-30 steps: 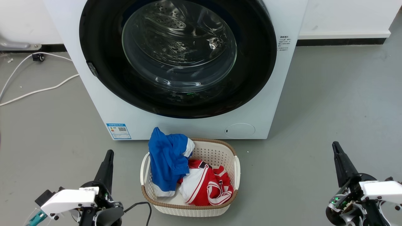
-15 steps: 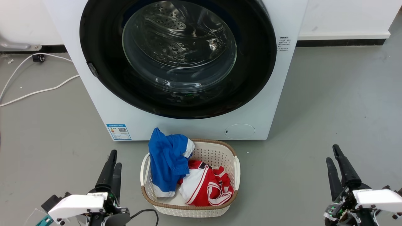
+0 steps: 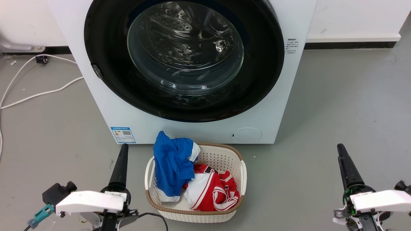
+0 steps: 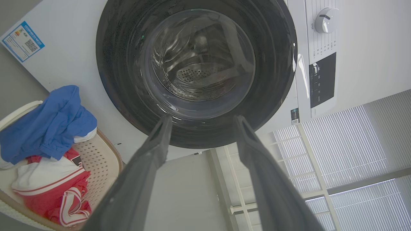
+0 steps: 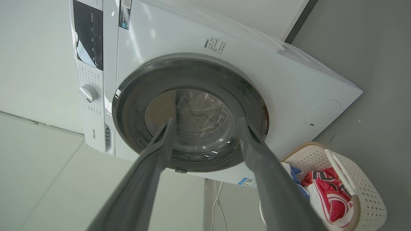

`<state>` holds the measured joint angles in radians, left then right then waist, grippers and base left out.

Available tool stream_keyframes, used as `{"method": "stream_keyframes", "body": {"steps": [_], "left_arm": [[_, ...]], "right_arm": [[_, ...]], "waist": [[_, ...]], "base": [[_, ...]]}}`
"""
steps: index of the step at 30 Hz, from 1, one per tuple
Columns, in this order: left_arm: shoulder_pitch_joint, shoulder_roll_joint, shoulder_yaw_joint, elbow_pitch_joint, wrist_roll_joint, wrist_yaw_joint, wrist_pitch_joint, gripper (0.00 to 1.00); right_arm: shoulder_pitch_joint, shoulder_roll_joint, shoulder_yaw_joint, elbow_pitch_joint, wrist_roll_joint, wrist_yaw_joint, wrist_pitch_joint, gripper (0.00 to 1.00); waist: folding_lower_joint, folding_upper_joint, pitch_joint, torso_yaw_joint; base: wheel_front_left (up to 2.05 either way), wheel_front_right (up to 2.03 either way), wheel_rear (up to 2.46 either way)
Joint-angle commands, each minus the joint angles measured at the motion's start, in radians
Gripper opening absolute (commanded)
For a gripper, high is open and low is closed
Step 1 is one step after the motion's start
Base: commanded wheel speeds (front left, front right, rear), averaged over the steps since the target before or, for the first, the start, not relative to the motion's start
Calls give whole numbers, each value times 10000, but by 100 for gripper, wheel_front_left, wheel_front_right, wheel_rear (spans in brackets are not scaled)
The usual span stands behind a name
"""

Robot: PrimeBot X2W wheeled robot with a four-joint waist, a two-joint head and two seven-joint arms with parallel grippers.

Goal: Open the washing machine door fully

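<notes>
The shut door (image 3: 179,107) seems rigid and slippery; better to pull at the catch (image 3: 96,71) on its left rim; left gripper (image 4: 204,118) and right gripper (image 5: 207,120) have fingers apart, empty.

Head view looks down; wrist views tilted, seemingly low; all share washing machine door (image 3: 184,61)

White housings (image 3: 91,200) carry long dark tapered fingers (image 3: 119,168) (teal plug (image 3: 41,214) by the left tool (image 3: 124,150)).

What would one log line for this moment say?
washing machine door: shut | left tool: open, off the door | right tool: open, off the door
</notes>
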<state>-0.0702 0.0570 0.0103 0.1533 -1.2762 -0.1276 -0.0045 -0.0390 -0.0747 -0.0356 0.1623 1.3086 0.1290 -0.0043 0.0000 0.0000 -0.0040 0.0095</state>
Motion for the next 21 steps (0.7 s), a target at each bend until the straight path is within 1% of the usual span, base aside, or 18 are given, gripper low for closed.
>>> {"method": "stream_keyframes", "body": {"steps": [1, 10, 17, 21], "left_arm": [[-131, 86, -55, -258, 459, -15, -92, 100], [-29, 201, -348, -528, 2610, -18, -427, 100], [35, 153, -340, -600, 3846, -21, -670, 100], [38, 237, -511, -589, 4536, -23, -808, 100]], "right_arm": [[-81, -94, 37, -234, -411, 7, -97, 100], [5, -185, 293, -335, -2680, 9, -437, 100], [-9, -191, 422, -255, -4205, 11, -578, 100], [26, -215, 480, -302, -5009, 12, -588, 100]], "waist": [[0, 0, -3, 6], [0, 0, -41, 36], [0, 0, -63, 83], [0, 0, -84, 117]], "base": [[0, 0, 0], [0, 0, 0], [0, 0, 0], [0, 0, 0]]}}
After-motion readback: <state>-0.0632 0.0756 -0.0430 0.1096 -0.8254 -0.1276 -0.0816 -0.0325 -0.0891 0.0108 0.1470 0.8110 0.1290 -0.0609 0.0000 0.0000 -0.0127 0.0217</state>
